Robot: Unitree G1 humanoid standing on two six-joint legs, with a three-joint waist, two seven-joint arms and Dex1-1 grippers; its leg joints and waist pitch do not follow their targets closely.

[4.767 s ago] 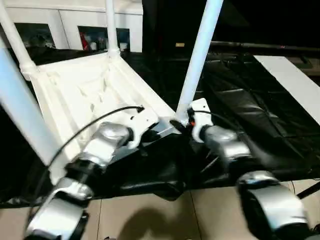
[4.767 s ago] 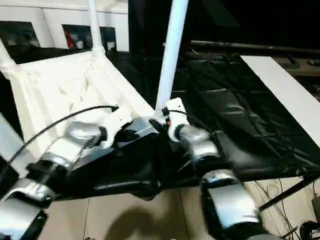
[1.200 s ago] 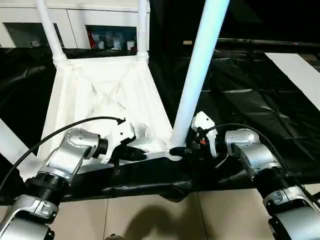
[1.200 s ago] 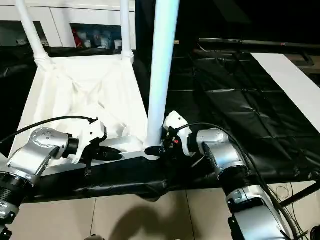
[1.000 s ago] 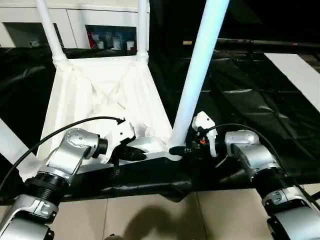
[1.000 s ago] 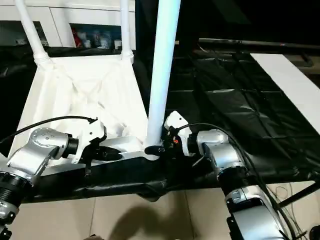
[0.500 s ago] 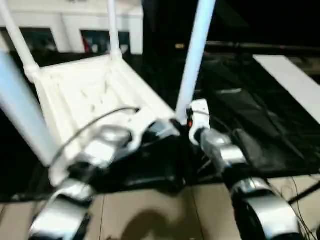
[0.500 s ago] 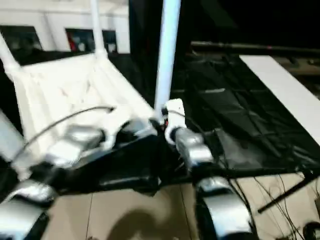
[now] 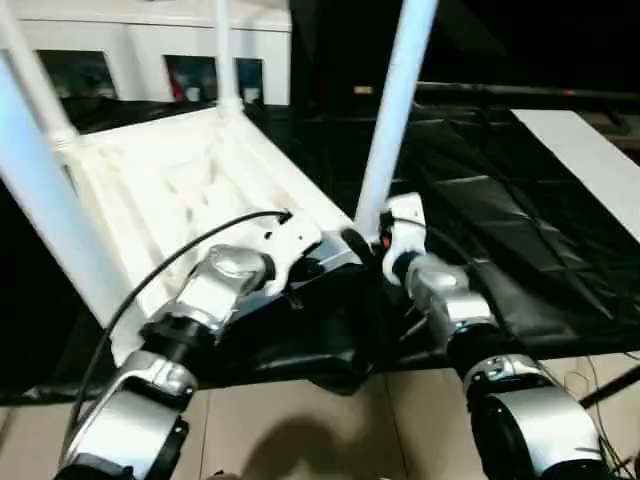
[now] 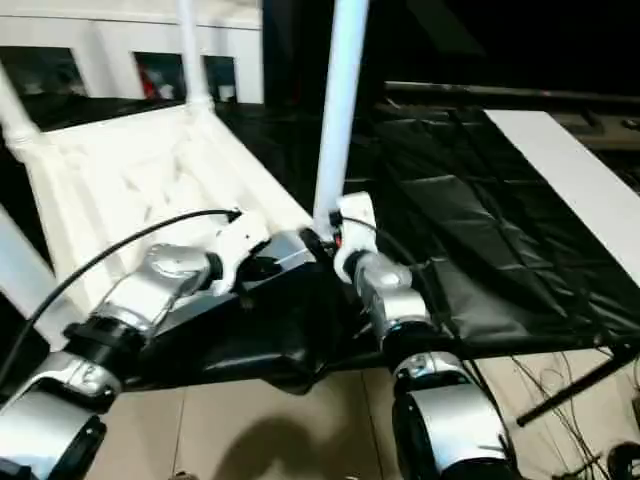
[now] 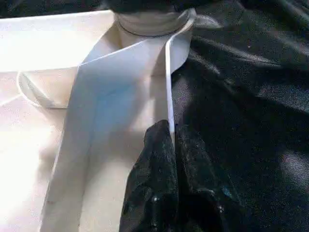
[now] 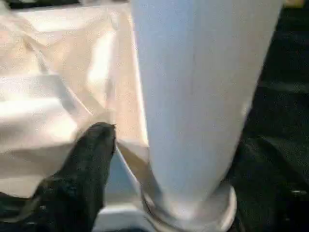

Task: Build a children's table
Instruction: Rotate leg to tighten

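At tabletop [image 9: 180,180] edge | left tool [image 11: 170,145] pinching rim | right tool [image 12: 164,159] straddling leg [image 12: 203,96]

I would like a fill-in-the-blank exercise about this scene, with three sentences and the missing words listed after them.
1. The tabletop lies upside down, so its legs point ____.
2. The left claw is shut on the tabletop's thin ____.
3. The right claw has one black finger on each side of a white ____, near its base.

Missing words: up; rim; leg
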